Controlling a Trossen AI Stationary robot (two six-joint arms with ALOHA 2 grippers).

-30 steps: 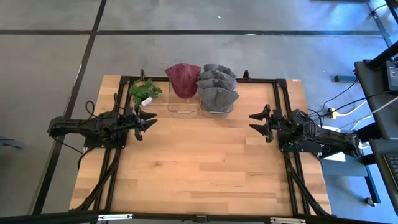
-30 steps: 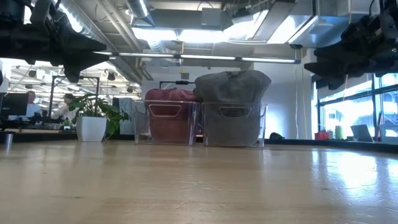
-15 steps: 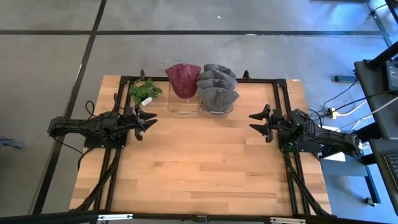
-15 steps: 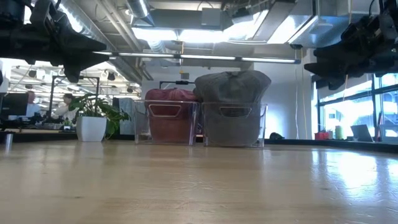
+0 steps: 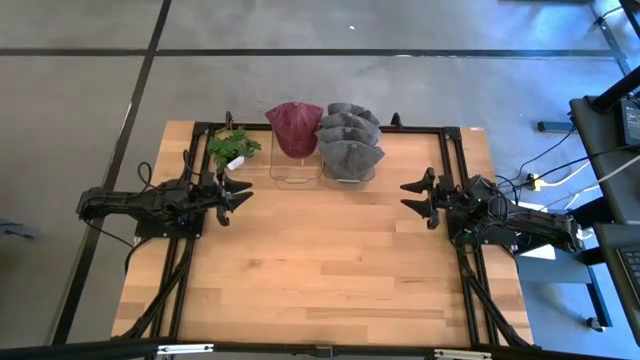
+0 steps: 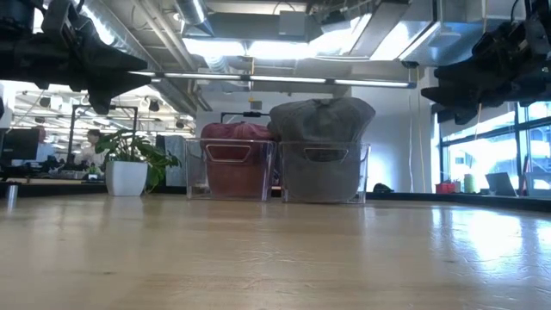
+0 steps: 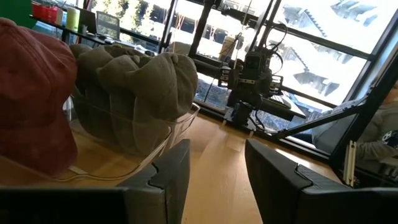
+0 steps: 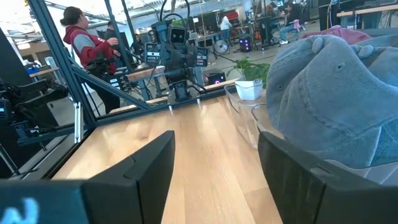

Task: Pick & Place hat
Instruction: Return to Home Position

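Several gray caps (image 5: 349, 135) heaped in the right bin (image 5: 351, 176), piled well above its rim. Just left of that bin, a red cap (image 5: 294, 127) in a second bin (image 5: 295, 178); farther left again, a plant (image 5: 232, 148). No cap loose on the worktop (image 5: 320, 260) in front of the right bin. Left claw (image 5: 238, 195) well to the left of the bin and nearer the front, raised off the worktop, fingers apart, holding nothing. Right claw (image 5: 404, 197) to the bin's right, likewise raised, fingers apart and empty. Placing apparently complete, with nothing visible left to fetch. Seems to leave only settling both arms into a rest pose, if even that.
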